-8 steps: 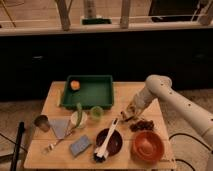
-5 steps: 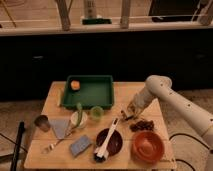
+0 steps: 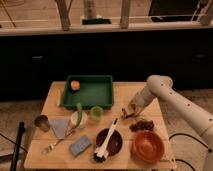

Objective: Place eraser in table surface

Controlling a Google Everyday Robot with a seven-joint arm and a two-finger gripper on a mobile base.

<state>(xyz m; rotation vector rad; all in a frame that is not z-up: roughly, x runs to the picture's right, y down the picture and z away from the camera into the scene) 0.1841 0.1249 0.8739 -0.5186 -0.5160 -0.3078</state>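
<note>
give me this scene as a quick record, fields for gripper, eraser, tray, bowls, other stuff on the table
gripper: gripper low over the right side of the table surface, just behind the dark reddish cluster
eraser: cannot be told apart from the gripper
tray: green tray at rear centre, orange object in its back left corner
bowls: red bowl front right; dark bowl holding a white brush
other: blue-grey sponge, metal cup, green cup

Over the pale wooden desk [image 3: 122, 92], the gripper [image 3: 129, 113] sits right of the green rectangular tray [image 3: 97, 93], behind the reddish lumpy cluster [image 3: 142, 125].
</note>
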